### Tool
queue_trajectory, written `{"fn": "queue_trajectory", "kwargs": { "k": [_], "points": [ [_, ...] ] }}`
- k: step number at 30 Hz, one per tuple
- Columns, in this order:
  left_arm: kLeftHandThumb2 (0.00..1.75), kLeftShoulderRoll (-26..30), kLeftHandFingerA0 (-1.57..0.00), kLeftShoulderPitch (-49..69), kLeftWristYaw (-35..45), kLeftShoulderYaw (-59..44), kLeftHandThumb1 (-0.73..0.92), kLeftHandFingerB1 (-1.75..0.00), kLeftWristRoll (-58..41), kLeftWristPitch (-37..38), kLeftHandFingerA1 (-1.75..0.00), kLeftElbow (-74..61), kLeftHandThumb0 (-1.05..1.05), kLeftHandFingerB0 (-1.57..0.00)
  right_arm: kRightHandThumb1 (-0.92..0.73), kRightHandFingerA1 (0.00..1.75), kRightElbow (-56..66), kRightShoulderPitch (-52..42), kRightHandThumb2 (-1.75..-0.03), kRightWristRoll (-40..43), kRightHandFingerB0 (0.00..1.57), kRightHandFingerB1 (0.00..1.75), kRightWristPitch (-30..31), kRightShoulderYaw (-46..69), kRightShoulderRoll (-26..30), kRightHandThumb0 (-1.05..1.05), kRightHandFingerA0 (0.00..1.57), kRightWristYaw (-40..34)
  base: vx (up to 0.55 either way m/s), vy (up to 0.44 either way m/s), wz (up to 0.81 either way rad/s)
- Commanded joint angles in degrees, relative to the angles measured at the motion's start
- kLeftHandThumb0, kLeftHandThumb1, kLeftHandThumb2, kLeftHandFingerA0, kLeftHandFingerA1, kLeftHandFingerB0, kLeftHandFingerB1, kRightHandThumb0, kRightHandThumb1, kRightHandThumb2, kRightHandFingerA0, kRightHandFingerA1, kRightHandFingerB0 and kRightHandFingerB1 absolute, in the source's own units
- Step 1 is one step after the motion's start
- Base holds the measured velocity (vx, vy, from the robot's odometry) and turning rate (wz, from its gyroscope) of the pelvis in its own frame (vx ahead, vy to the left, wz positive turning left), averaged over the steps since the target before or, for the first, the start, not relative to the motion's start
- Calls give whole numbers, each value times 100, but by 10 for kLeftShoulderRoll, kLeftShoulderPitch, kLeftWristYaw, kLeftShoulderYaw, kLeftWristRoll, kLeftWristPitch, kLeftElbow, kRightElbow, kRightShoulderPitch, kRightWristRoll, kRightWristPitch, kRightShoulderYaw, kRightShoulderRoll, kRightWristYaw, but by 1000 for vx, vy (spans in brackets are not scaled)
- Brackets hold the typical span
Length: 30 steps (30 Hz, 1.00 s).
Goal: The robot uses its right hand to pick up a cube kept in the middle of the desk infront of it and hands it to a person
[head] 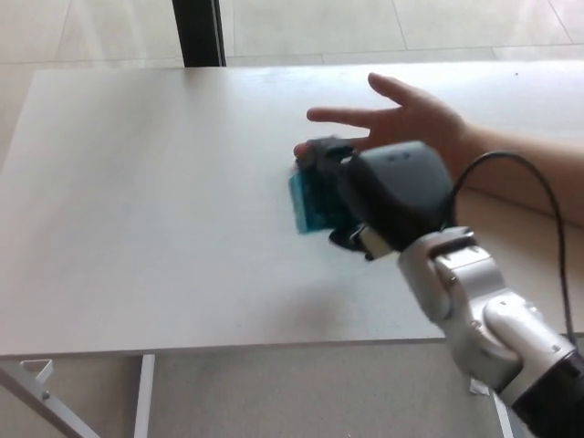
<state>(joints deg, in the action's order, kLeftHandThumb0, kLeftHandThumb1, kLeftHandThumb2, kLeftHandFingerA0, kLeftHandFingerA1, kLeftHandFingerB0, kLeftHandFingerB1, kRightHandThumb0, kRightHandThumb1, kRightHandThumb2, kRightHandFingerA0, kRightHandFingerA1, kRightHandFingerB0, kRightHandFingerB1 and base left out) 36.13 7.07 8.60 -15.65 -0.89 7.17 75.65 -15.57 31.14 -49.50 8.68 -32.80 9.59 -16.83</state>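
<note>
Head view: right hand (388, 196) w/ teal cube (313, 199), tilted, by person's open palm (415, 123).

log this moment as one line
phase: handover | right hand: holding teal cube | person's hand: open, waiting behind | left hand: unseen

White desk (146, 210), top mostly bare, seen from above.

Flat matte white top, far edge running along the upper part of the head view, near edge along the bottom with a white leg (143, 409) and a slanted brace (41, 394) showing under it at lower left. Tiled floor (301, 20) beyond the far edge, and a dark vertical post (199, 32) stands just behind the desk. A person's forearm (525, 173) appears to rest on the top at the right side; can't tell for sure if it's touching. Nothing else sits on the surface; only the gripper is blurred.
</note>
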Motion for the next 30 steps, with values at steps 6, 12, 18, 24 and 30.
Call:
{"fn": "queue_trajectory", "kwargs": {
  "k": [6, 12, 18, 24, 30],
  "points": [
    [62, 10, -59, 3, -2, -2, 73, -44, 3, 6, -55, 7, -65, -55, -53, 164, -58, 93, -61, 15, 89, 68, -96, 79, 76, -40, 89, -49, 0, 0, 0],
    [62, 9, -61, 3, -3, 4, 73, -44, 8, 12, -56, 7, -68, -56, -64, 164, -113, 110, -64, 4, 91, 92, -109, 82, 89, -38, 87, -59, 0, 0, 0],
    [62, 7, -62, 0, -7, 9, 73, -43, 10, 12, -55, 7, -66, -55, -53, 162, -157, 109, -61, -3, 93, 61, -121, 63, 80, -41, 91, -65, 0, 0, 0],
    [62, 2, -60, -2, -2, 7, 73, -44, 5, 10, -55, 5, -65, -55, -48, 167, -232, 121, -58, -18, 91, 63, -131, 31, 68, -37, 95, -72, 0, 0, 0],
    [62, 1, -59, -2, -5, 15, 74, -44, 12, 12, -55, 4, -66, -56, -55, 173, -286, 157, -61, -51, 93, 67, -112, -13, 68, -39, 96, -69, 0, 0, 0]
  ]
}}
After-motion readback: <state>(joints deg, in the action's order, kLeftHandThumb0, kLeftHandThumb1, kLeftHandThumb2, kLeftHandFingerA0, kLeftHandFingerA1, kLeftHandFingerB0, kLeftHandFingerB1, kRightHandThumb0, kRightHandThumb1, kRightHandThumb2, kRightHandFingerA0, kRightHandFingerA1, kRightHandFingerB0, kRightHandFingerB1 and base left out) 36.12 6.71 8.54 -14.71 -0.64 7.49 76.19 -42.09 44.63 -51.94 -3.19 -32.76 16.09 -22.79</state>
